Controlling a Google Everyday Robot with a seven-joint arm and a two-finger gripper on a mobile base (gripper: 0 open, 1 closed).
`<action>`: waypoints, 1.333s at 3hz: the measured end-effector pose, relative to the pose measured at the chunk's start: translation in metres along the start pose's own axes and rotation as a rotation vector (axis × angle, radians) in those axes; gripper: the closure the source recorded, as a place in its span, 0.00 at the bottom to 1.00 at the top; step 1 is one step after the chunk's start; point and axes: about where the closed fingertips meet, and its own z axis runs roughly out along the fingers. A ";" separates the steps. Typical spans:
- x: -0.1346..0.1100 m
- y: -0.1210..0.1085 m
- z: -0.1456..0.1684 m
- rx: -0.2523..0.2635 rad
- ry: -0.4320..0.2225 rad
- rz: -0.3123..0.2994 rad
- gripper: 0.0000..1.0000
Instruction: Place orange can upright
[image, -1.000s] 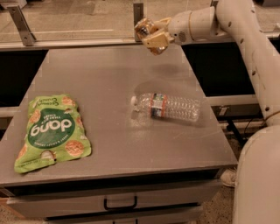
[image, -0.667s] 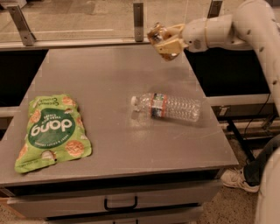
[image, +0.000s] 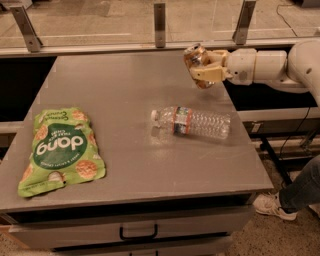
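The orange can (image: 196, 59), shiny orange-gold with a silver end, is held tilted in the air above the right part of the grey table (image: 120, 100). My gripper (image: 202, 67) reaches in from the right on a white arm and is shut on the can, its tan fingers (image: 209, 73) wrapped around the can's side. The can is clear of the table surface, just behind the lying water bottle.
A clear plastic water bottle (image: 192, 122) with an orange label lies on its side right of the table's middle. A green snack bag (image: 59, 149) lies flat at the front left. A railing with posts (image: 159, 20) runs behind the table. A person's shoe (image: 272, 206) is on the floor at right.
The gripper with the can has moved to the right and lower, closer to the table's right edge, above the far side of the water bottle.
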 end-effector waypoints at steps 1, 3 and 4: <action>0.010 0.009 -0.008 -0.037 -0.082 0.027 0.82; 0.029 0.019 -0.020 -0.085 -0.184 0.038 0.35; 0.038 0.020 -0.029 -0.076 -0.193 0.044 0.13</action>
